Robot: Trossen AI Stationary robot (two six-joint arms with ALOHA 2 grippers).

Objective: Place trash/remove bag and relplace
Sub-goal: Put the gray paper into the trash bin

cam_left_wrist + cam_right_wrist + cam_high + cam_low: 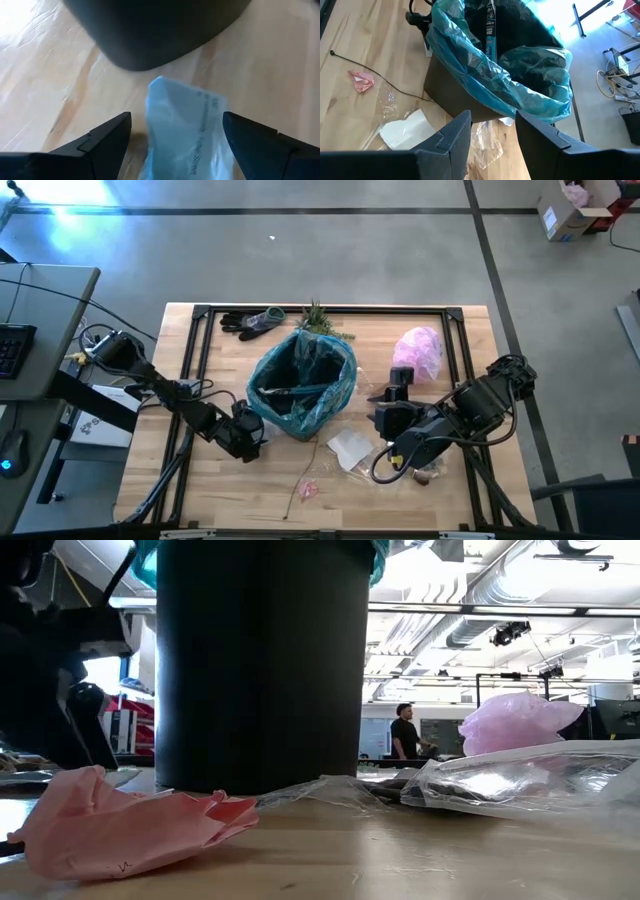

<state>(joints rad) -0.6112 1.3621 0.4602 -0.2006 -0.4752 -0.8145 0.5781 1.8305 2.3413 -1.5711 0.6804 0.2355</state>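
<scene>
A dark round bin (300,395) stands near the middle of the light wooden table (200,480), lined with the thin translucent teal plastic bag (335,385), whose wrinkled rim folds outward over the bin's edge. A long silvery wrapper (490,25) lies inside the bin.

The left gripper (250,442) sits low at the bin's left near side, fingers spread wide apart, a pale bluish-white printed scrap (187,132) lying on the table between them, unheld.

The right gripper (383,420) waits to the right of the bin, its fingers partly apart with nothing between them.

A white paper scrap (350,448) and a clear plastic wrapper (482,142) lie on the table by the bin's near right side. A crumpled pink paper scrap (307,490) lies nearer the table's near edge.

A pale pink plastic bag (420,352) rests far right; dark gloves (245,322) and a small green plant (318,320) lie at the far edge.
</scene>
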